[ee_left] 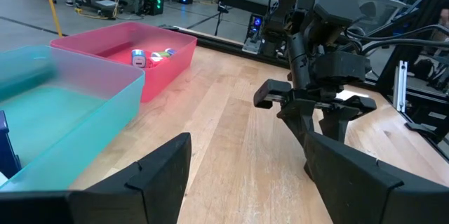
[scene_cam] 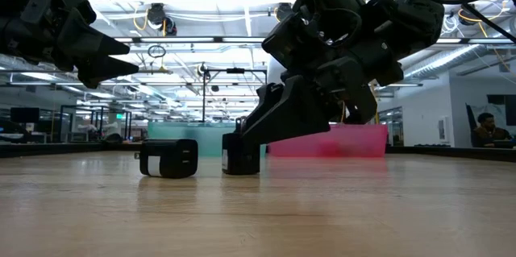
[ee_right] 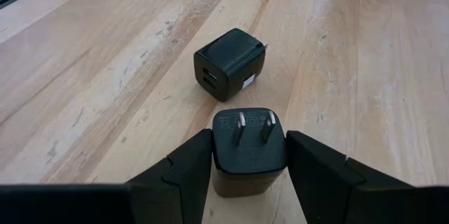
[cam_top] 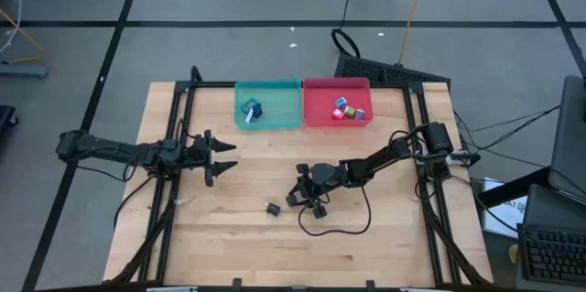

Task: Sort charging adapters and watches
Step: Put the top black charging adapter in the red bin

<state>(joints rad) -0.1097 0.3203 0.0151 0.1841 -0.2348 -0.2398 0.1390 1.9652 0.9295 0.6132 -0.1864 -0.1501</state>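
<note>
Right gripper (ee_right: 249,161) low at table centre, fingers closed against both sides of a black charging adapter (ee_right: 249,147). Prongs face up and away from the wrist; the block sits square between the pads, base on or just off the wood, cannot tell which. In the low view the same adapter (scene_cam: 240,156) stands at the fingertips, at table level.

Second black adapter (ee_right: 229,64) lies loose on its side just beyond the held one, at roughly 11 o'clock from the gripper in the wrist view, ports facing the camera, prongs pointing away. The two are near, not touching. High view puts it (cam_top: 273,209) at about 8 o'clock from the right gripper (cam_top: 309,199), on bare wood.

Key relation: the pink bin (cam_top: 320,118), holding the coloured adapters (cam_top: 346,109), lies at about 1 o'clock from the right gripper, at the far edge of the table. Teal bin (cam_top: 279,118), with a dark blue watch (cam_top: 250,109) in it, sits beside the pink one at about 11 o'clock. Judgement: lift, then carry far and slightly right.

Left gripper (cam_top: 222,156) waits at table's left side, fingers spread wide, empty. The right arm is plainly nearer both black adapters.
</note>
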